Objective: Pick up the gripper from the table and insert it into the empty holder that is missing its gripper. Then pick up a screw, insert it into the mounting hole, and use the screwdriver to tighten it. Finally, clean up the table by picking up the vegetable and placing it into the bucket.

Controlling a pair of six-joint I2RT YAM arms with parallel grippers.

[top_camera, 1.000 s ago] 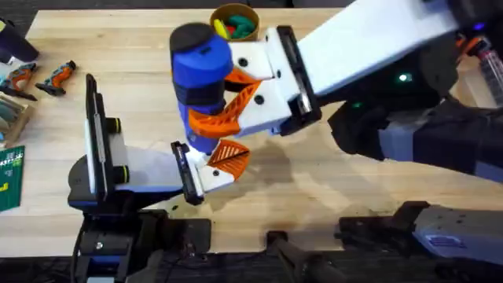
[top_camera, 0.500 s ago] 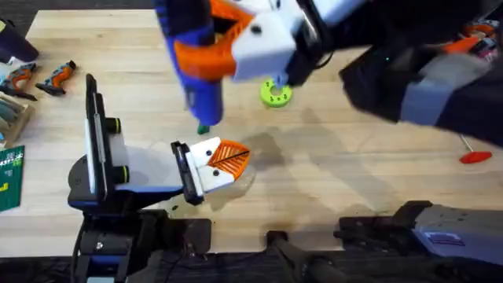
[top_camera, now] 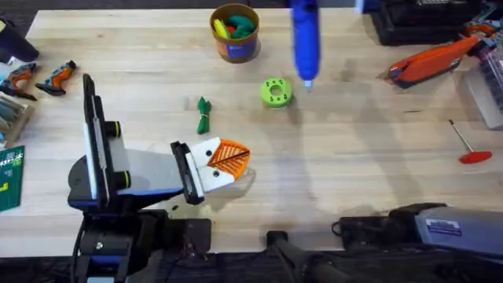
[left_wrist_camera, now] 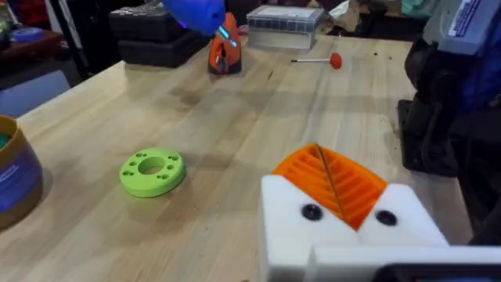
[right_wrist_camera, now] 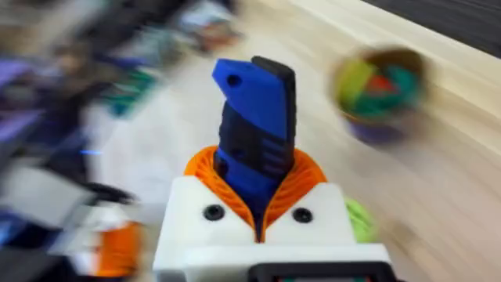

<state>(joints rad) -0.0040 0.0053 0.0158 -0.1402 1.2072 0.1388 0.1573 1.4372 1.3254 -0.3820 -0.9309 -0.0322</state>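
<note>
My right gripper is shut on the blue screwdriver, which hangs blurred in the air over the far side of the table, beyond the lime-green ring. My left gripper lies low near the table's front, shut on nothing. Its white holder mounts carry orange ribbed pads and two dark screw heads. The dark green vegetable lies on the wood just beyond the left gripper. The orange-yellow bucket stands at the far middle with coloured items inside.
A red-handled thin rod lies at the right. An orange tool and a dark case sit at the far right. Small orange-and-black tools and a green card are at the left edge.
The right arm has swung up and away from above the left gripper toward the far right, carrying the screwdriver. The vegetable and the green ring have come into view. The left arm stayed put.
</note>
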